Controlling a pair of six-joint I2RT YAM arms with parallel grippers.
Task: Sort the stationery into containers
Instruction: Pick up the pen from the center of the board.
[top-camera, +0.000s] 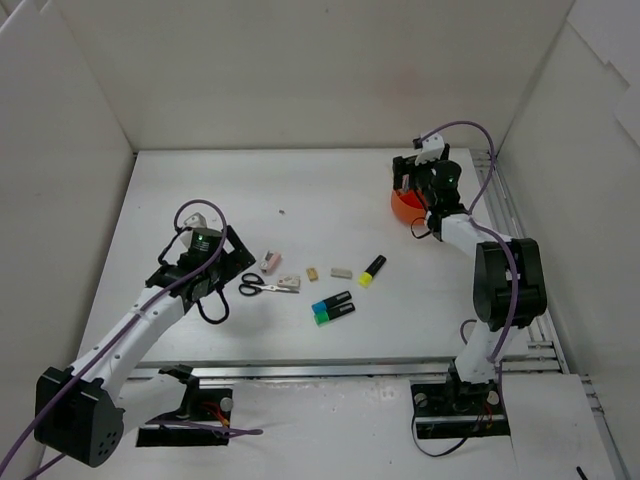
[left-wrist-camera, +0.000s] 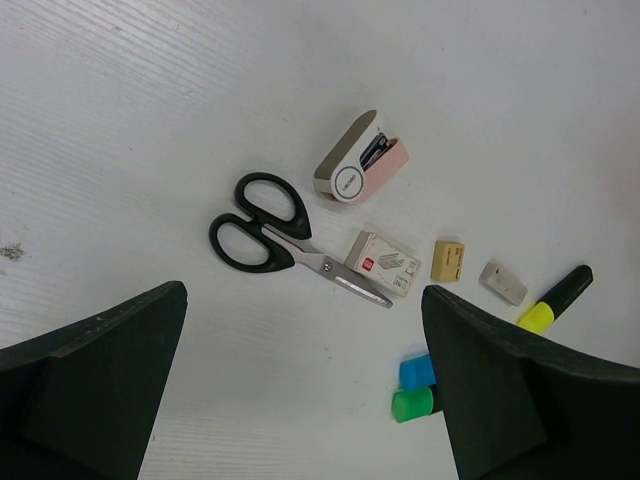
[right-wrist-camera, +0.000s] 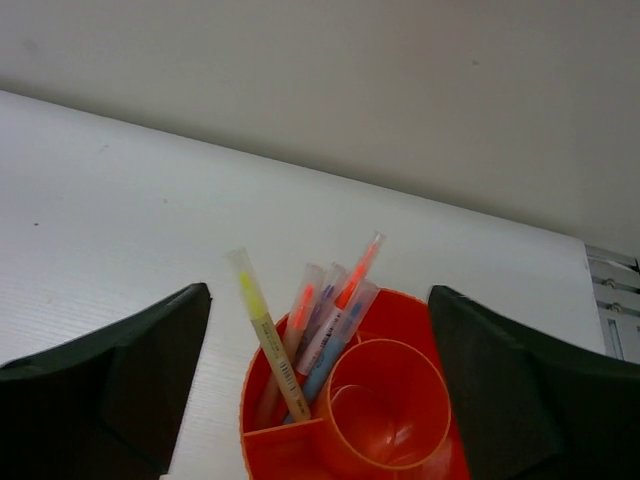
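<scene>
Scissors (left-wrist-camera: 296, 251), a pink stapler (left-wrist-camera: 358, 165), erasers (left-wrist-camera: 447, 260) and a yellow highlighter (left-wrist-camera: 555, 300) lie mid-frame on the surface (left-wrist-camera: 140, 110), just beyond the released, empty left hand (left-wrist-camera: 303, 293), whose finger cuts off the blue highlighter (left-wrist-camera: 418, 372) and green highlighter (left-wrist-camera: 411, 404). The right hand (right-wrist-camera: 320, 291), likewise released, hovers over the orange cup (right-wrist-camera: 395, 400), cropped at the frame bottom, with pens (right-wrist-camera: 335, 335) standing inside; overhead, it hides part of the cup.

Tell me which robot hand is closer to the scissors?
Left. The left gripper hovers just beside the scissors; the right gripper is far away, above the orange cup.
</scene>
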